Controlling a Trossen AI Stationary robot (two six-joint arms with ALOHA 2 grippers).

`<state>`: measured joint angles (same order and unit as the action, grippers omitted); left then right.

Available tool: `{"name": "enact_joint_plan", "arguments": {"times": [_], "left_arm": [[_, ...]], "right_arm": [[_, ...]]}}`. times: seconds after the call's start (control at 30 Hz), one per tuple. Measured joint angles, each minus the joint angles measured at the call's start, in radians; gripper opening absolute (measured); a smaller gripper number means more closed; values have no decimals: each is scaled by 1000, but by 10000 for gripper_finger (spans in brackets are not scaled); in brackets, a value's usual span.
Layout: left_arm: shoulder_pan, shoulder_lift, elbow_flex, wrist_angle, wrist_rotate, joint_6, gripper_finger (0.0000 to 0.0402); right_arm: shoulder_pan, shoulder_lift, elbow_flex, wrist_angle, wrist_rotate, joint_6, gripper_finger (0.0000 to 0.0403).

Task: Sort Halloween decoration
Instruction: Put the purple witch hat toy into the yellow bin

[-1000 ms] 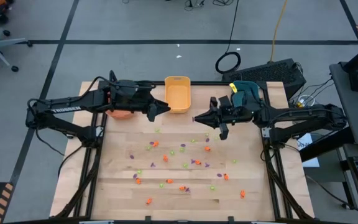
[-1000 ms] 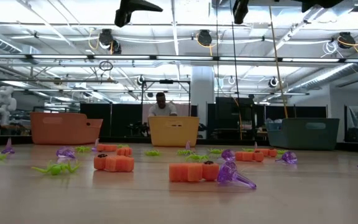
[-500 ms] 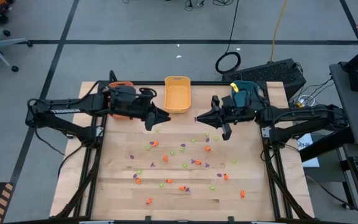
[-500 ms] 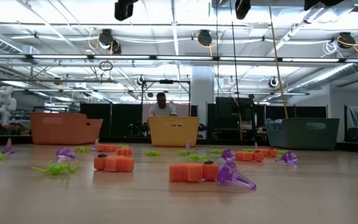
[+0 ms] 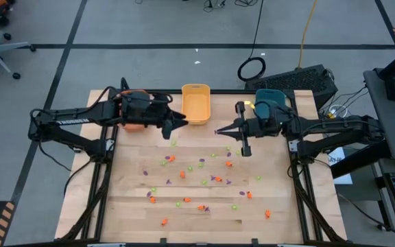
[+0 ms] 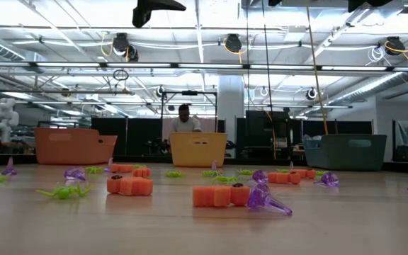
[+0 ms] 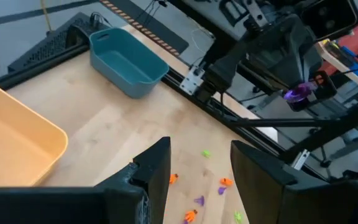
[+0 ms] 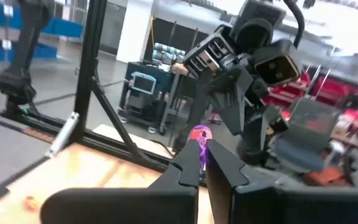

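Since a moment ago we have kept the left hand beside the yellow bin; it hangs released and empty. Below it the Halloween decoration lies scattered across the desk. To the right, our right hand is clenched on a purple trinket, and the teal bin lies behind it, past its own wrist, with nothing between.

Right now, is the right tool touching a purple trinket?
Touching: the right wrist view shows the right tool shut on a purple trinket at its fingertips.
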<state>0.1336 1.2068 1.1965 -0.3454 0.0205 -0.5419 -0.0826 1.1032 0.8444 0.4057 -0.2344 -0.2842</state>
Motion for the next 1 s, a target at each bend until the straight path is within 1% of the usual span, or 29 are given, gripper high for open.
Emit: {"name": "enact_joint_plan", "arguments": {"times": [0.1,0.17,0.43,1.0], "left_arm": [[5,0,0,0,-5,14,166],[4,0,0,0,-23,55,166],[4,0,-1,0,-82,112,166],[-3,0,-1,-1,-88,103,166]], "right_arm": [[-9,0,0,-7,3,-27,0],[-16,0,0,-30,3,-39,0],[-23,1,0,-37,2,-17,0],[-23,0,0,-30,-3,36,0]]}}
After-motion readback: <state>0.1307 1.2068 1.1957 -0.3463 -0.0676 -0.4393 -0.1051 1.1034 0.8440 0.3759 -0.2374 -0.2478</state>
